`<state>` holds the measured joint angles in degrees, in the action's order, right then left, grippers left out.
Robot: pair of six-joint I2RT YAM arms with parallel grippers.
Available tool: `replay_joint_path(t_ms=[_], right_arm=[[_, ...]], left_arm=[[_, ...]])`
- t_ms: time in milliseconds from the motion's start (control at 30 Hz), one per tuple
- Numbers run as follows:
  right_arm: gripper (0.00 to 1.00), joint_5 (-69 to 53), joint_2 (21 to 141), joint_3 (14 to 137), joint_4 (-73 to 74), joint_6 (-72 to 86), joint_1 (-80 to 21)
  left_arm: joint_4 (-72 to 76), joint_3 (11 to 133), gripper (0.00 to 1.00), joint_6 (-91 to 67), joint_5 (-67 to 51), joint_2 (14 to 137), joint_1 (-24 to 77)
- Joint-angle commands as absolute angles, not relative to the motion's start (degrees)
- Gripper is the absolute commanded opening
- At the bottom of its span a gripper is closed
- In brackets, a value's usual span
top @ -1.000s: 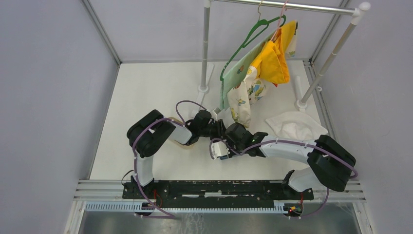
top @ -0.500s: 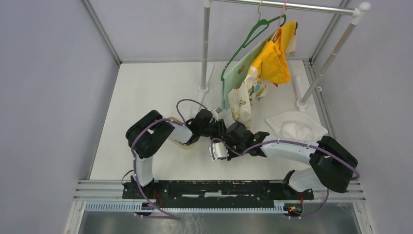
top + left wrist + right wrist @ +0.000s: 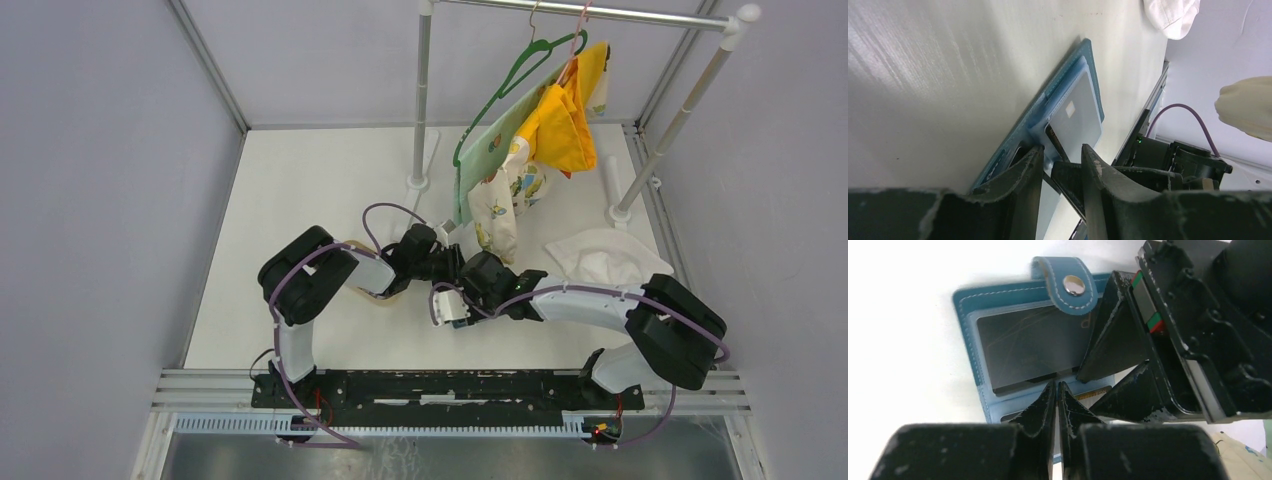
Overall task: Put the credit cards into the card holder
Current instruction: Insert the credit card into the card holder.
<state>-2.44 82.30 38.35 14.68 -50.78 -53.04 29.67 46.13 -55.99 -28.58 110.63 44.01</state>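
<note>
Card holder point(image 3: 965, 340): lying open, flat on white table point(image 3: 908, 365), snap tab showing.
Contents: 1 dark card point(image 3: 1028, 347) in clear pocket; 1 pale card point(image 3: 1080, 112) with small chip patch in sleeve, per left wrist view.
Right gripper point(image 3: 1056, 390): jaws almost closed, tips at dark card's lower edge; pinch on card not discernible.
Left gripper point(image 3: 1062, 149): jaws partly apart, tips on holder, just beside right gripper.

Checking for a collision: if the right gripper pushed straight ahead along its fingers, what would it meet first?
Most likely the near edge of the dark card in the open card holder, just beyond the right gripper; depth is unclear.
</note>
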Motion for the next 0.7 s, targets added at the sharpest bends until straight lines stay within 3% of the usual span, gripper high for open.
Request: replay_joint_path(t_ms=[0,167,300,533,667], right_arm=[[0.09,1.41,81.75,39.05,16.32,-52.56,-51.50],[0.09,0.14,80.89,39.35,17.08,-52.82,-49.79],[0.12,-12.37,78.45,40.85,20.06,-52.43,-47.64],[0.24,-30.30,70.40,41.27,21.66,-51.18,-38.34],[0.36,-36.41,65.54,39.56,18.80,-48.63,-32.48]], left_arm=[[25.93,45.90,0.43,-51.86,-25.69,109.91,44.08],[25.93,46.13,0.45,-51.59,-25.58,109.52,44.06],[25.57,46.60,0.46,-51.22,-25.08,107.84,44.08],[21.29,46.03,0.49,-47.73,-20.71,99.78,44.10],[22.99,42.91,0.50,-44.29,-20.12,93.42,44.33]])
